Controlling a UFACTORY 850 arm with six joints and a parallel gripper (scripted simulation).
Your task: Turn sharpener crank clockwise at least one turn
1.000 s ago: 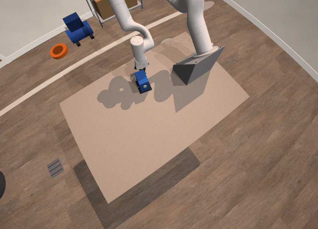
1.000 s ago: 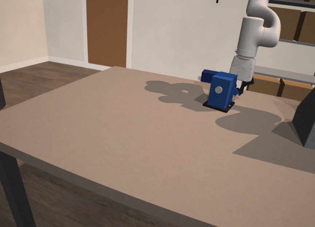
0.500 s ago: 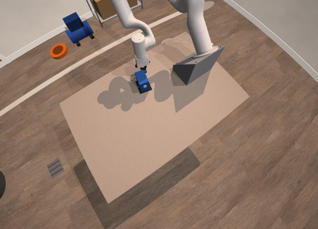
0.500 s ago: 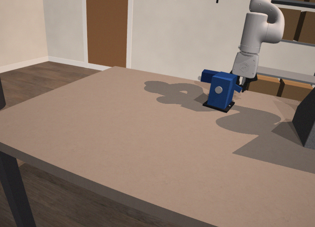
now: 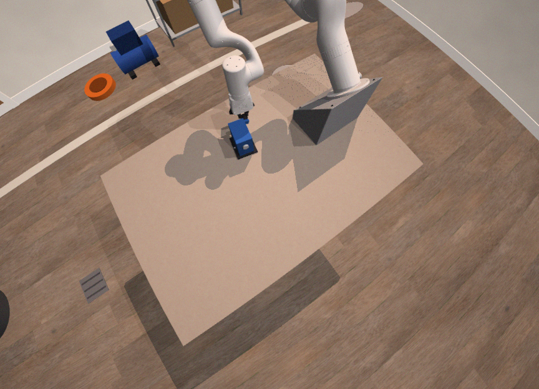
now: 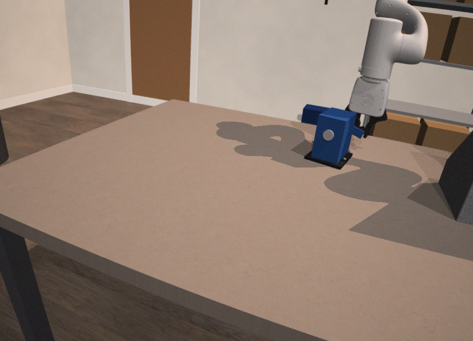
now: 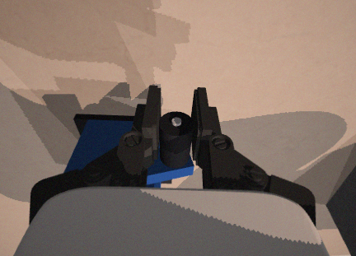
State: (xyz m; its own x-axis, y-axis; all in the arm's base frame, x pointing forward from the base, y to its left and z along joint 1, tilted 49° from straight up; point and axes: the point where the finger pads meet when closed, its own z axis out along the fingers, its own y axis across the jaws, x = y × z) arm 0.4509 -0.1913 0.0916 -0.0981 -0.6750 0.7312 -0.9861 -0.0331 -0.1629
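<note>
The blue pencil sharpener [image 5: 241, 137] stands on its black base on the tan table; it also shows in the exterior view [image 6: 331, 136] with a grey round hole on its near face. Its blue crank arm [image 6: 357, 131] sticks out to the right at the far end, about level with the sharpener's middle. In the wrist view the dark cylindrical knob [image 7: 175, 138] sits upright between my two black fingers, with the blue crank arm [image 7: 170, 174] below it. My gripper [image 7: 176, 103] [image 5: 242, 113] is slightly open around the knob, coming down from above behind the sharpener.
The arm's grey wedge-shaped mount [image 5: 332, 108] stands on the table to the right of the sharpener. A shelf with cardboard boxes [image 6: 439, 32] is behind the table. A blue machine [image 5: 130, 49] and an orange ring [image 5: 100, 86] lie on the floor far left.
</note>
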